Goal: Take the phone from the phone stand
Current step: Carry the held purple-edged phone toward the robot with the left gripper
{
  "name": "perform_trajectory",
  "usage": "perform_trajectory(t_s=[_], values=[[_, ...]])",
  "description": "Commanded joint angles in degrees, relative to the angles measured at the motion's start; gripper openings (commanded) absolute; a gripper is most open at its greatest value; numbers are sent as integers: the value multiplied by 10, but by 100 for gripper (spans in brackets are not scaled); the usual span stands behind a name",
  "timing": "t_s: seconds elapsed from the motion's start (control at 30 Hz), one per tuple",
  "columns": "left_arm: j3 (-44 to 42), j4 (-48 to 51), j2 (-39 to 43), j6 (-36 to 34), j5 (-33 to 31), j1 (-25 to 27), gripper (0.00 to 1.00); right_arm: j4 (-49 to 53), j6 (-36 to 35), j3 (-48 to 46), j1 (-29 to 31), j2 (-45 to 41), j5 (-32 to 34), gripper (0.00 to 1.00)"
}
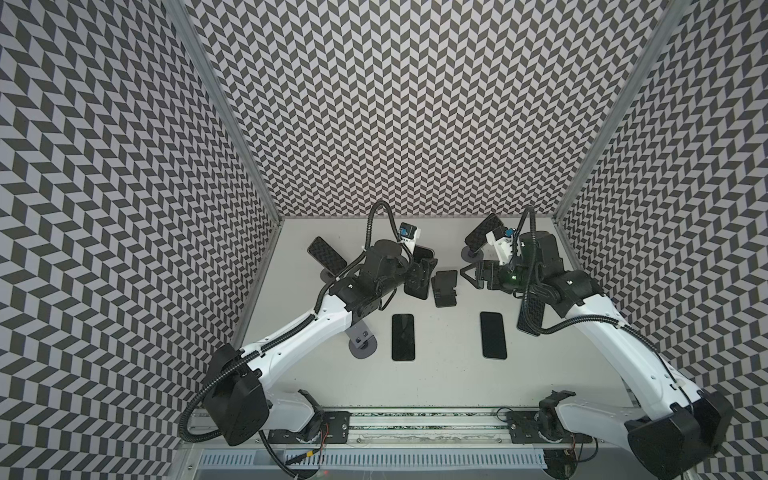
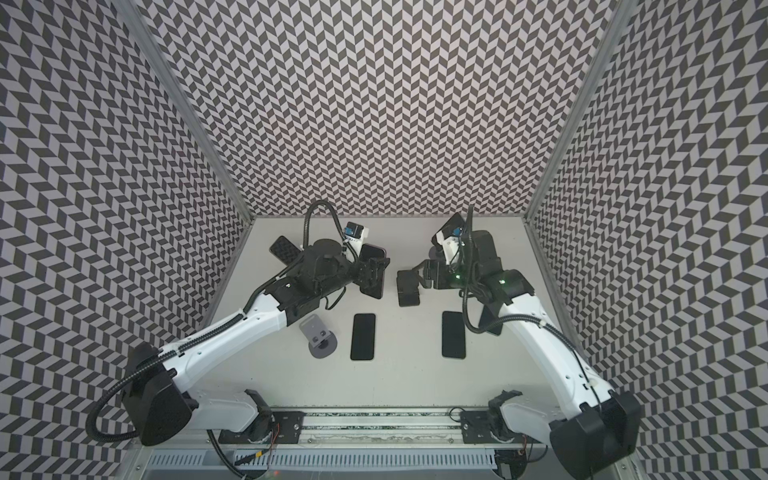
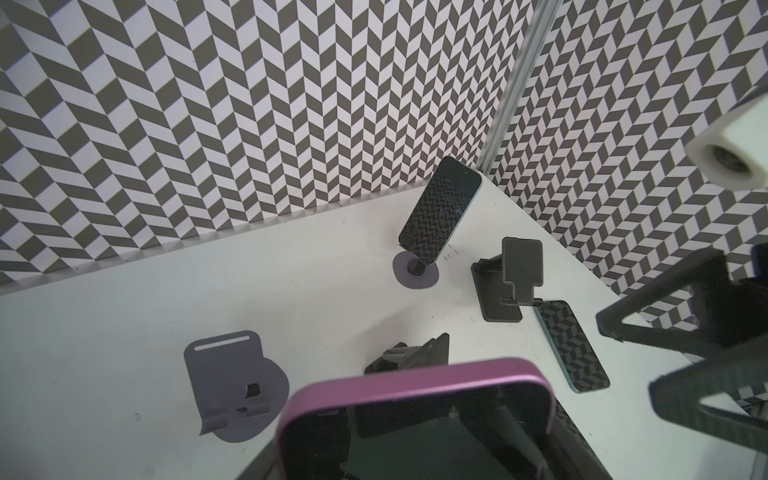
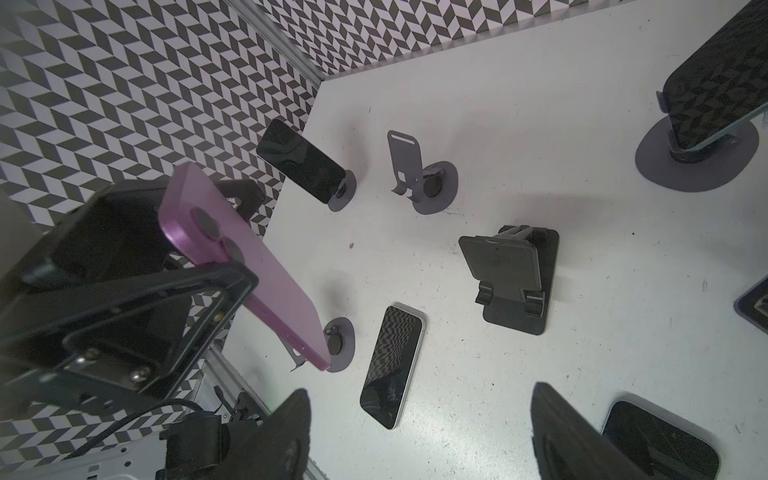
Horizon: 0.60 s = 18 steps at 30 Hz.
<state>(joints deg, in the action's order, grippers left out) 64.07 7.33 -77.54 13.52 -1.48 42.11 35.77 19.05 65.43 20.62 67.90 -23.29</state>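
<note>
The left end effector (image 4: 245, 274) is clamped tight on the purple phone (image 4: 270, 286), gripping it close to the camera lenses and holding it tilted in the air above the white counter (image 1: 449, 374). The purple phone rests on no stand. The empty grey stand (image 3: 232, 382) sits on the counter just beside and below it, plain in both wrist views but covered by the arm in both top views. Across the middle, the right end effector (image 1: 467, 277) stands wide open with nothing between its fingers. It points toward the black folding stand (image 1: 444, 286), which also carries nothing, near the centre of the counter. Closer to the arm bases, the left flat phone (image 1: 403, 336) and the right flat phone (image 1: 492, 334) lie screen up and well apart. A second grey stand (image 1: 361, 338) stands just beside the left one, partly under the left arm. At the rear of the counter, the back-left phone (image 1: 326, 253) leans on a round-based stand, and the back-right phone (image 1: 482, 237) leans on another, close to the right wrist. Chevron-patterned walls (image 1: 395, 104) close in the counter on three sides.
</note>
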Motion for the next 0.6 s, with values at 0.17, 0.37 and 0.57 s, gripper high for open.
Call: perform_trajectory(t_s=[0.17,0.37,0.57], values=[[-8,23,32,32,-9,20,63,-47,16,-13,4,-22,14,81],[-13,27,43,46,-15,32,61,-47,14,-17,4,-29,18,80],[-13,38,49,61,-20,47,61,-45,16,-22,4,-43,24,80]])
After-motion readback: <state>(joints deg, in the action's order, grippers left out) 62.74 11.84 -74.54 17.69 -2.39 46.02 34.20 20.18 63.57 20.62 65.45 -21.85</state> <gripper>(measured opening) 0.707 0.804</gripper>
